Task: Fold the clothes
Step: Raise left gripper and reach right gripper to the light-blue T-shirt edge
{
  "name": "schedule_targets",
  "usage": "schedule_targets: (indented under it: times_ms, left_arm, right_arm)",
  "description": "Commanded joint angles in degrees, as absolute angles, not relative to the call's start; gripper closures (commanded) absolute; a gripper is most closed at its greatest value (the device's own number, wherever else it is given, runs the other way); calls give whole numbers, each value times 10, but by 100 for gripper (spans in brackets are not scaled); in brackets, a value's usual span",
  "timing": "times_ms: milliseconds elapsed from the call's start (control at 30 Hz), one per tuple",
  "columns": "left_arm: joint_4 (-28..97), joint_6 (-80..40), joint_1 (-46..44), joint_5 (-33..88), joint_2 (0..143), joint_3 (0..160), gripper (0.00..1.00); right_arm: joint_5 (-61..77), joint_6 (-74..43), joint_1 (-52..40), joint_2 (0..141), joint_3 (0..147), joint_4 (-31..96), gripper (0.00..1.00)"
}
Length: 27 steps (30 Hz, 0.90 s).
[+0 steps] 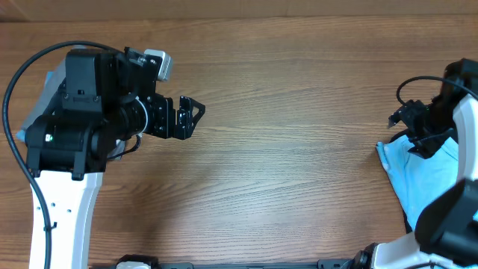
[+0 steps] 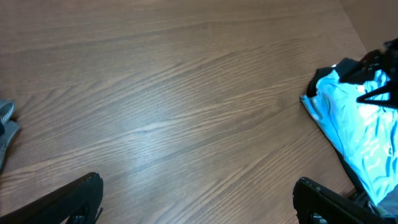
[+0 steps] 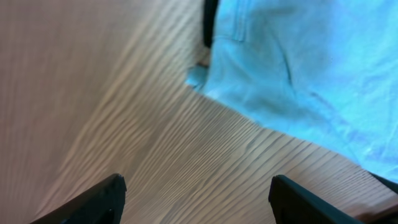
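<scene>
Evidently no fold was made yet: on the table (image 1: 284, 112) the light blue shirt (image 1: 418, 179) lay crumpled at the right edge. Right gripper (image 3: 196, 199) hovered there, fingers apart, empty; left gripper (image 1: 194, 119) hung wide open near the left edge.

Clothes (image 1: 415, 179) on right of table (image 1: 284, 149)

The table (image 1: 299, 149) is surfaced in brown wood grain, smooth, with a faint satin sheen. The light blue T-shirt (image 1: 411, 175) is made of soft, matt cloth, creased, with stitched seams visible in the right wrist view. The left gripper (image 1: 196, 119) and right gripper (image 1: 397, 119) are finished in matt black plastic. The left arm's lower link (image 1: 63, 217) is cased in smooth white plastic.
</scene>
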State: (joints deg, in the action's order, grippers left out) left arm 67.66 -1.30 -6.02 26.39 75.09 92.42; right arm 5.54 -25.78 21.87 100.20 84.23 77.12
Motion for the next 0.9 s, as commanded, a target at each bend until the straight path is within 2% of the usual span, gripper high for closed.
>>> schedule_targets:
  times_ms: [0,333,533,767,867]
  left_arm:
    - [675,-1,-64,270,755,940,0]
    - [671,-18,-64,271,757,940,0]
    - [669,-18,-64,271,756,940,0]
    - [668,-18,-64,271,757,940,0]
    - [668,-17,-64,271,757,940,0]
  right_arm:
    - [-23,-306,220,1042,854,766,23]
    - [-46,-307,236,1078,824,726,16]
    - [-13,-320,236,1078,751,630,16]
    - [-19,-332,239,1078,736,600,32]
    - [-62,-352,239,1078,728,600,51]
